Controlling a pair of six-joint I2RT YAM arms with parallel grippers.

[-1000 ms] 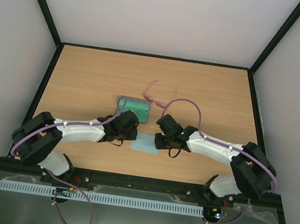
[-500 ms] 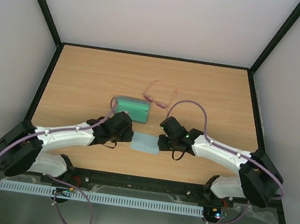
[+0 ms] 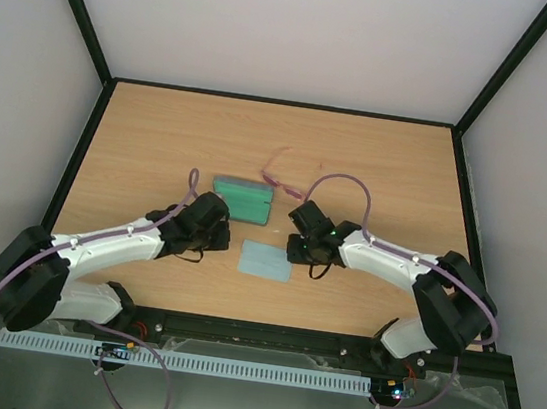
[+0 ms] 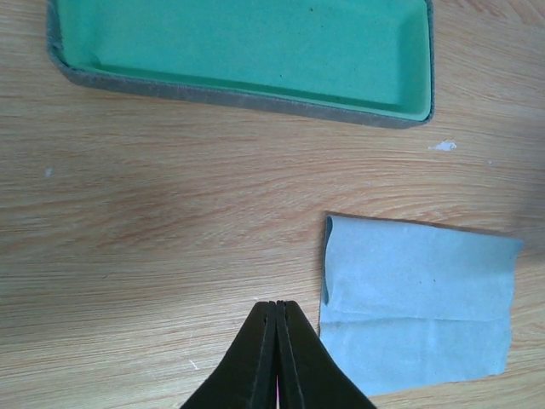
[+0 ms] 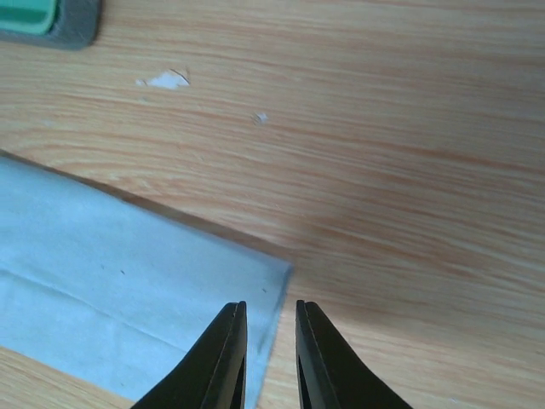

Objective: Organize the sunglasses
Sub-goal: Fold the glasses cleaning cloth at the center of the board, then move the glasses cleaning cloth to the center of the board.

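The sunglasses (image 3: 279, 177), thin pinkish-red wire frames, lie on the table beyond the open grey-blue case with green lining (image 3: 242, 200), which also shows in the left wrist view (image 4: 247, 51). The light-blue cloth (image 3: 266, 261) lies flat between the two grippers. My left gripper (image 3: 220, 245) is shut and empty, just left of the cloth (image 4: 421, 302). My right gripper (image 3: 295, 258) is open a narrow gap and empty, above the cloth's right edge (image 5: 111, 281). The sunglasses do not show in either wrist view.
The wooden table (image 3: 161, 139) is ringed by a black frame and white walls. A corner of the case (image 5: 51, 21) shows in the right wrist view. Small white chips (image 5: 163, 81) mark the wood.
The left gripper has drawn back from the cloth, to the left. The cloth now lies flat and uncovered between the grippers. The sunglasses and case have not moved.
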